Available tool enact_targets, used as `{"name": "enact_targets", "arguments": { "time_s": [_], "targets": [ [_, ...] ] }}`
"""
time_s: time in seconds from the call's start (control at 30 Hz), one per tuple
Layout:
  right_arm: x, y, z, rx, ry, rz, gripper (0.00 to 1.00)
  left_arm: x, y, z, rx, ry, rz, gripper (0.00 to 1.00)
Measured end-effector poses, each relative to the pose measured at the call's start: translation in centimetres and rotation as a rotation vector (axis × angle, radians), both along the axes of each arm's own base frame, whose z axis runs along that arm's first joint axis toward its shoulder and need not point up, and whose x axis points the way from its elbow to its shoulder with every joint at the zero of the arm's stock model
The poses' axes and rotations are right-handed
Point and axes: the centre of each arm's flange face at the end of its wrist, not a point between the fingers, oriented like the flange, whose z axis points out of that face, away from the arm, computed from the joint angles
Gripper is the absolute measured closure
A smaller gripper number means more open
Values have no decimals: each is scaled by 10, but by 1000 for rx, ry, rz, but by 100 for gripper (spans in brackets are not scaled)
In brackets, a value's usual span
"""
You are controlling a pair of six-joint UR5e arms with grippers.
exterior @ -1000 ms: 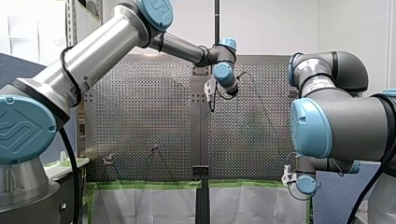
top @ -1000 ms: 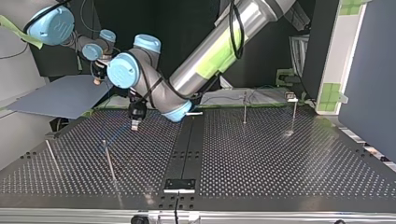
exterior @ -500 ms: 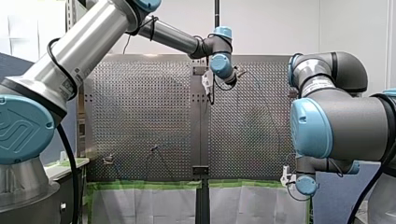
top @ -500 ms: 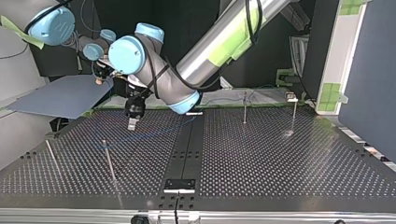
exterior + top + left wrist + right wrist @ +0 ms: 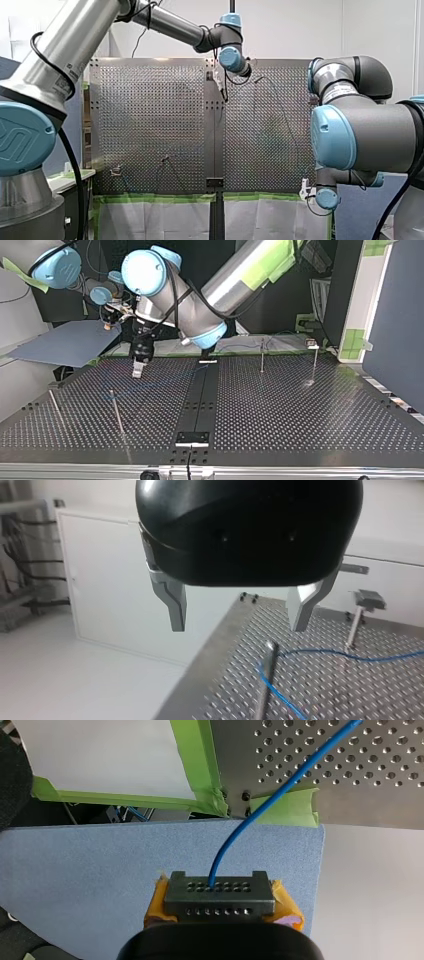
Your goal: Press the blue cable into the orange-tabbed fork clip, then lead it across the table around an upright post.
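My left gripper (image 5: 239, 627) gapes empty, a post (image 5: 265, 680) ahead; my right gripper (image 5: 215, 892), at the top view's ten o'clock, holds a grey block that the blue cable (image 5: 280, 795) runs into.

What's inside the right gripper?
The blue cable runs in between the right gripper's yellow pads. It goes into the grey block held between them.

My left arm's two-fingered gripper (image 5: 224, 95) hangs over the perforated metal table (image 5: 150, 125) at twelve o'clock; my right arm's blue-capped wrist (image 5: 327, 198) sits off its five o'clock corner.
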Motion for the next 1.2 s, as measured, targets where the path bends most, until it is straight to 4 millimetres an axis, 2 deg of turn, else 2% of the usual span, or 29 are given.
{"name": "enact_targets", "arguments": {
  "time_s": [0.27,0.43,0.6,0.87,1.03,1.2],
  "targets": [
    [2,1,0,1,0,3,100,-25,15,14,-30,-11,-24,2],
    [4,0,0,-2,1,7,100,-27,21,3,-51,19,-58,2],
    [6,0,0,-1,1,11,100,-24,22,-5,-77,48,-100,2],
    [10,0,0,11,4,18,100,-17,19,-1,-133,65,-175,2],
    [13,0,0,14,6,23,100,-1,21,9,-169,75,-201,2],
    [14,1,1,14,6,26,100,14,13,0,-138,103,-219,2]
  ]
}}
